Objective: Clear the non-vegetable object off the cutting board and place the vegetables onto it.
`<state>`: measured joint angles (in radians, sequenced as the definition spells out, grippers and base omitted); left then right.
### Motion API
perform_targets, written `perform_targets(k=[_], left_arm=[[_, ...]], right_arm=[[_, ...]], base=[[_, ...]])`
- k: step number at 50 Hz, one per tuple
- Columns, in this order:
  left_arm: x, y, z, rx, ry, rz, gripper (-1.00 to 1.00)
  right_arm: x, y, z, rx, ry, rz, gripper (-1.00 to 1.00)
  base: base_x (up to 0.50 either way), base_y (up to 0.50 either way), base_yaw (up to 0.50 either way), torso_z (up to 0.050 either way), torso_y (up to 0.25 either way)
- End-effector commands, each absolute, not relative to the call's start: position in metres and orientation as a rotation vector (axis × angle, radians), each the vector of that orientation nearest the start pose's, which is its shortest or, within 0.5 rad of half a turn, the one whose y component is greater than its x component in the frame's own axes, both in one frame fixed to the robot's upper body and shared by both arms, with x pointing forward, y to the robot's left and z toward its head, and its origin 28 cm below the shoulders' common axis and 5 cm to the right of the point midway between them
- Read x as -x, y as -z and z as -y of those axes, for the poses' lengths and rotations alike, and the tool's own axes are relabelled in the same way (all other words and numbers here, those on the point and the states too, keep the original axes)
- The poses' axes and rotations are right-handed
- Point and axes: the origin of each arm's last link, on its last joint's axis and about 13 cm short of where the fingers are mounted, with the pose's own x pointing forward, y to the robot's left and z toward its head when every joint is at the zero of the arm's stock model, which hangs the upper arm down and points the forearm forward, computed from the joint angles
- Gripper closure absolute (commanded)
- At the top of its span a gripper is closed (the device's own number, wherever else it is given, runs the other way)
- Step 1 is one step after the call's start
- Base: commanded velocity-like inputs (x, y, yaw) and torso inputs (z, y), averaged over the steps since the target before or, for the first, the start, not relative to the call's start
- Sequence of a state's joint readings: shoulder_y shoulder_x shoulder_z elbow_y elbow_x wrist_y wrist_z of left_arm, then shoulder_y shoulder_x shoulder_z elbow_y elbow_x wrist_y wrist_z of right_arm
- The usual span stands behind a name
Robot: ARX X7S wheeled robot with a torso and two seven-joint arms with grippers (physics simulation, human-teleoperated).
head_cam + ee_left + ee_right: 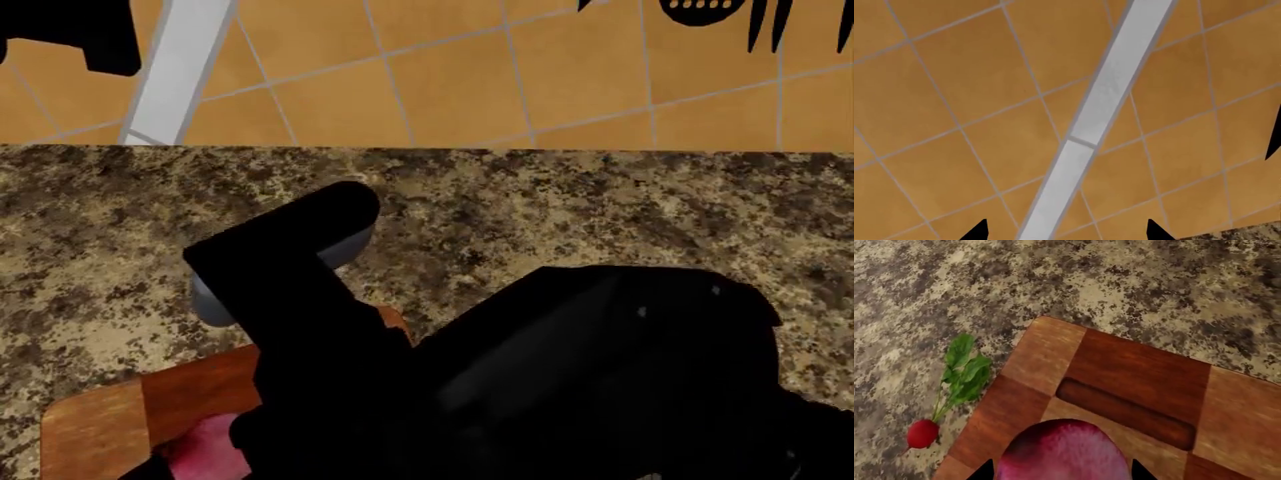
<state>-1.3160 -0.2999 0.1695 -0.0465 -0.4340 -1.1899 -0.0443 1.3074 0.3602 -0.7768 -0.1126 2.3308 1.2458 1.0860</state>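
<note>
- The magenta fruit (1062,451) sat on the cutting board (1134,372), close to the board's slot (1124,412), and lay straight ahead of the right gripper (1061,475), between its two dark fingertips (982,471).
- Those tips stood apart on either side of the fruit; whether they already pressed its skin could not be told, since the contact fell below the picture's edge.
- In my judgement the right arm was the one to lift the fruit clear, being right over it.
- A small radish (922,433) with green leaves lay on the tabletop (1154,285) just beside the board's edge, its stalk running roughly along that edge.
- The left gripper (1066,231) was well apart from everything, spread open and facing a tiled wall (974,85) with a pale strip (1104,95).
- From the head view the right arm (400,380) hid most of the board and all but a sliver of the fruit; no other vegetable was in sight.
</note>
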Motion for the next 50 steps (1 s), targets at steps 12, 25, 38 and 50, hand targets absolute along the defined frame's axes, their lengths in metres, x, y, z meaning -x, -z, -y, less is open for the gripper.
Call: perform_targets(k=[12,25,38,50], left_arm=[[-0.336,-0.338,-0.247,-0.089,0.129,0.038,-1.00],[-0.334,-0.340,-0.245,-0.090,0.137,0.043,-1.00],[-0.336,-0.340,-0.245,-0.092,0.139,0.044,-1.00],[-0.335,-0.340,-0.246,-0.087,0.141,0.044,-1.00]], right_arm=[[-0.212,-0.332,0.055,0.267,-0.817,-0.618,1.00],[-0.231,-0.339,0.091,0.242,-0.615,-0.576,1.00],[-0.250,-0.337,0.130,0.221,-0.386,-0.561,1.00],[-0.251,-0.332,0.161,0.269,-0.190,-0.576,1.00]], base=[[0.00,0.00,0.00,0.000,0.000],[0.00,0.00,0.00,0.000,0.000],[0.00,0.00,0.00,0.000,0.000],[0.00,0.00,0.00,0.000,0.000]])
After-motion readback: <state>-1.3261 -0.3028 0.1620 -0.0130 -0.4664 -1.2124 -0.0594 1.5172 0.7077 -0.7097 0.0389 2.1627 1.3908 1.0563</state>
